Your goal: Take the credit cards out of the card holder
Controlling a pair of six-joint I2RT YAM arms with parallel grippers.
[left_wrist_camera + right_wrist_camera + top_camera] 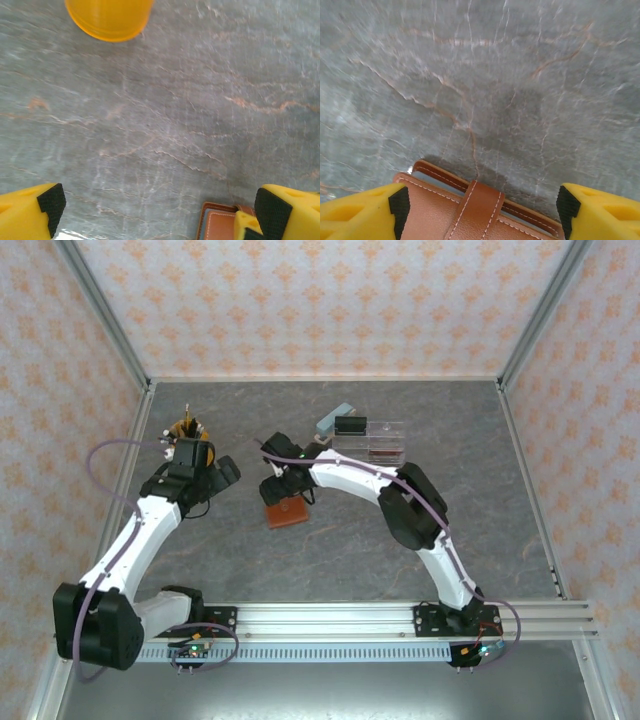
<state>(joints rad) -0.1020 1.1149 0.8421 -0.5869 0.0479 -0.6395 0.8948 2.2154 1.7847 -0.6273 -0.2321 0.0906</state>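
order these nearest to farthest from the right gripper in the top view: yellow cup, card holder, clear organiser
Measured from the right gripper in the top view:
1. card holder: lying on the table right beneath the gripper.
2. clear organiser: farther back and off to the robot's right.
3. yellow cup: farther back on the robot's left, by the left arm's wrist.

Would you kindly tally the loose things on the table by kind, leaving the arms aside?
Brown leather card holder: 1
Clear tiered organiser: 1
Black box: 1
Light blue block: 1
Yellow cup: 1
Total: 5
The reddish contents of the organiser are too small to count.
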